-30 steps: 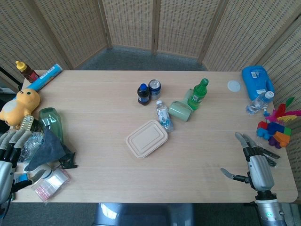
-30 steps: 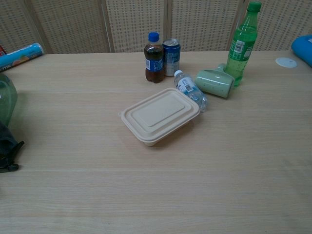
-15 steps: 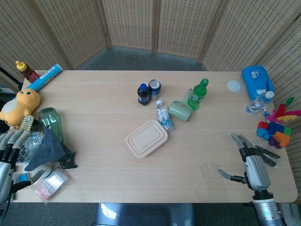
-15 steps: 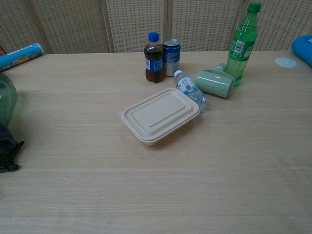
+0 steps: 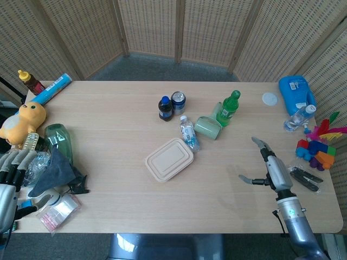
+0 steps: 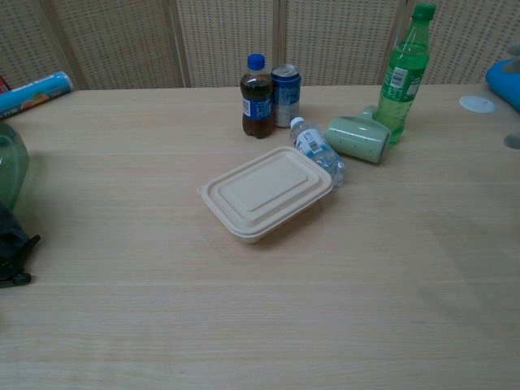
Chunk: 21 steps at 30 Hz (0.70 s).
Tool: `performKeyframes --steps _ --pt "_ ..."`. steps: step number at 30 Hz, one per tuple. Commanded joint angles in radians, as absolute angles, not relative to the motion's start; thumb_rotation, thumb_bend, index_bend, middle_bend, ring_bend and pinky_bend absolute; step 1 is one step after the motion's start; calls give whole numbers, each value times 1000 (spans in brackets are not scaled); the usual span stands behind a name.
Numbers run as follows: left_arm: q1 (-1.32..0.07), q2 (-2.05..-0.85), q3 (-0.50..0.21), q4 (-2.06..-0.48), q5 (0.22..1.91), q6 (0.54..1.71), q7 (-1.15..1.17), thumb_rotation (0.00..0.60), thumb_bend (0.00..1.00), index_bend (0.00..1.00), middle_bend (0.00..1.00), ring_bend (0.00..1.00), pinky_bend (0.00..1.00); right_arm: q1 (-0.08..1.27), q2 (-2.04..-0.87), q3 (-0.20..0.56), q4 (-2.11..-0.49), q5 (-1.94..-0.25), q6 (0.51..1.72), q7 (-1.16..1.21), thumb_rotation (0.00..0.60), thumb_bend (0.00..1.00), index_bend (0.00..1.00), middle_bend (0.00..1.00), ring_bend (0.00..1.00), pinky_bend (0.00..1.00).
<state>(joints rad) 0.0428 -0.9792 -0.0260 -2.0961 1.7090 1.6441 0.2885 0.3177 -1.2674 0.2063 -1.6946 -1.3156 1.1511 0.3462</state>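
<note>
Right robot hand [image 5: 269,167] over bare surface [image 5: 119,119] at right, fingers spread wide, holding nothing; black pliers [image 5: 304,180] nearest, just right. Lidded box [image 5: 169,158] mid-surface, well left of it, small water bottle [image 5: 188,132] lying against far corner. Left robot hand [image 5: 12,167] at left edge, fingers apart, beside crumpled plastic [image 5: 36,164] and grey cloth [image 5: 55,169].

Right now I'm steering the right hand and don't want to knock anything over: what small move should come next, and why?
Probably ease the right hand a little further left over the bare table, fingers kept apart. It holds nothing, and the nearest things on that side, the tipped green cup and the upright green bottle, lie beyond it, so a short move touches neither.
</note>
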Motion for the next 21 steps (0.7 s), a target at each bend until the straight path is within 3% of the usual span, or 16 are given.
performKeyframes --steps 1,9,21 --pt "41 -985 -29 -2088 1698 1640 294 600 0 0 0 0 0 407 -1292 283 -1625 -1198 1029 401 550 0 0 0 0 0" --pt "26 -1014 -42 -2060 1663 1622 316 600 0 0 0 0 0 512 -1323 372 -1530 -1020 869 441 552 0 0 0 0 0" --pt "16 -1040 -52 -2024 1636 1614 347 600 0 0 0 0 0 647 -1426 420 -1289 -873 715 419 552 0 0 0 0 0"
